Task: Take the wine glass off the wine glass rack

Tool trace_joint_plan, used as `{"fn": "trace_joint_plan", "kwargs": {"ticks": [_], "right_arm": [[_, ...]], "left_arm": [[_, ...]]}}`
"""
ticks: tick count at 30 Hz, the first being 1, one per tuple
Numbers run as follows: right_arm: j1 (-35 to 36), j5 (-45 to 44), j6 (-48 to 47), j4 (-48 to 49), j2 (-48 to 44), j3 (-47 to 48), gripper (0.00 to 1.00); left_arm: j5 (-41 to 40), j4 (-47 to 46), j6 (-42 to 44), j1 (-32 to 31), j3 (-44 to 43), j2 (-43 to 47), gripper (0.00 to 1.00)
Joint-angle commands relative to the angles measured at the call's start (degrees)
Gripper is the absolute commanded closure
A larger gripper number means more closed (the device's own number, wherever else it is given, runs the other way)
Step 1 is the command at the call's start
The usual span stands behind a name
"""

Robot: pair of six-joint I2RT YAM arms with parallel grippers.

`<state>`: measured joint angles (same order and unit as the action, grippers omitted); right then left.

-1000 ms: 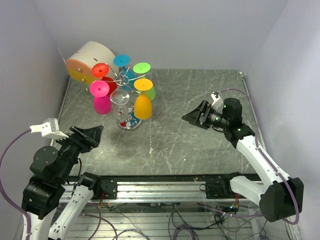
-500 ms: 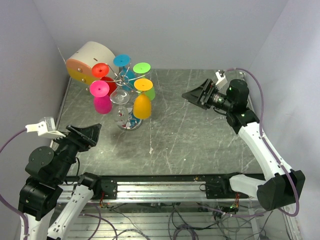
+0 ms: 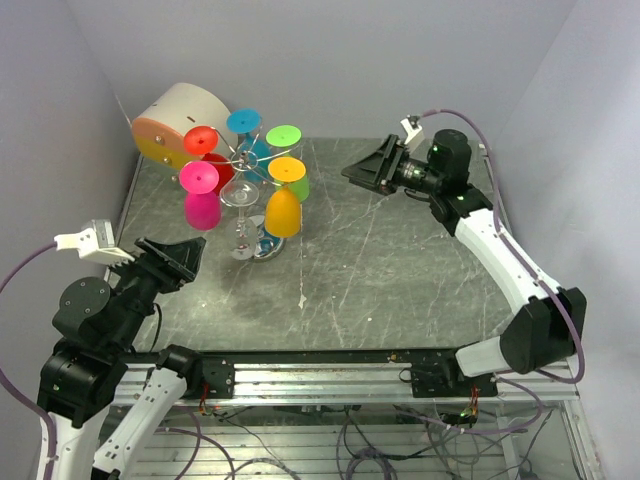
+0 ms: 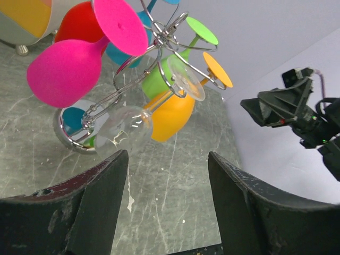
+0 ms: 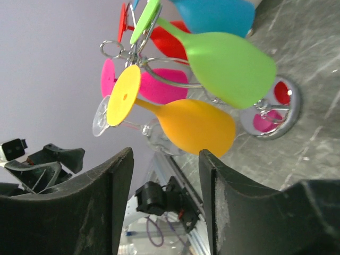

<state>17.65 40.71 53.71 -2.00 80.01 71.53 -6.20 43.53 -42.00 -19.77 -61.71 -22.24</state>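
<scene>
The wine glass rack (image 3: 252, 160), a thin silver wire stand on a round chrome base (image 3: 262, 250), stands at the back left. Several wine glasses hang on it upside down: pink (image 3: 203, 207), red (image 3: 218, 168), blue (image 3: 257, 152), green (image 3: 298, 186), orange (image 3: 285, 212) and a clear one (image 3: 240, 196). My right gripper (image 3: 363, 172) hovers open to the right of the rack, facing the orange glass (image 5: 196, 125) and green glass (image 5: 228, 66). My left gripper (image 3: 172, 262) stands open in front of the rack, apart from the clear glass (image 4: 125, 127) and pink glass (image 4: 66, 71).
A big beige drum with an orange and yellow face (image 3: 172, 122) leans in the back left corner behind the rack. Grey walls close in the marbled table (image 3: 400, 270) on three sides. A metal rail (image 3: 320, 375) runs along the near edge.
My right arm has risen and swung back and left, toward the rack, its jaws now slightly narrower. The left arm has shifted only a little.
</scene>
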Motion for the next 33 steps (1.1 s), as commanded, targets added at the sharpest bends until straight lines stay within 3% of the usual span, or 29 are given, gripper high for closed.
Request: {"fn": "trace_joint_plan", "kwargs": {"ticks": [1, 17, 33], "right_arm": [[3.2, 2.68, 2.58, 4.97, 3.08, 3.51, 0.51], [8.53, 3.5, 6.84, 9.83, 13.6, 12.06, 0.55], [12.12, 3.54, 9.88, 13.69, 18.39, 14.98, 0.61]], "left_arm": [[1.02, -2.6, 0.45, -0.36, -3.02, -0.62, 0.28], [1.19, -2.03, -0.64, -0.31, -1.74, 0.39, 0.31], [-0.26, -0.2, -0.54, -0.36, -1.23, 1.78, 0.32]]}}
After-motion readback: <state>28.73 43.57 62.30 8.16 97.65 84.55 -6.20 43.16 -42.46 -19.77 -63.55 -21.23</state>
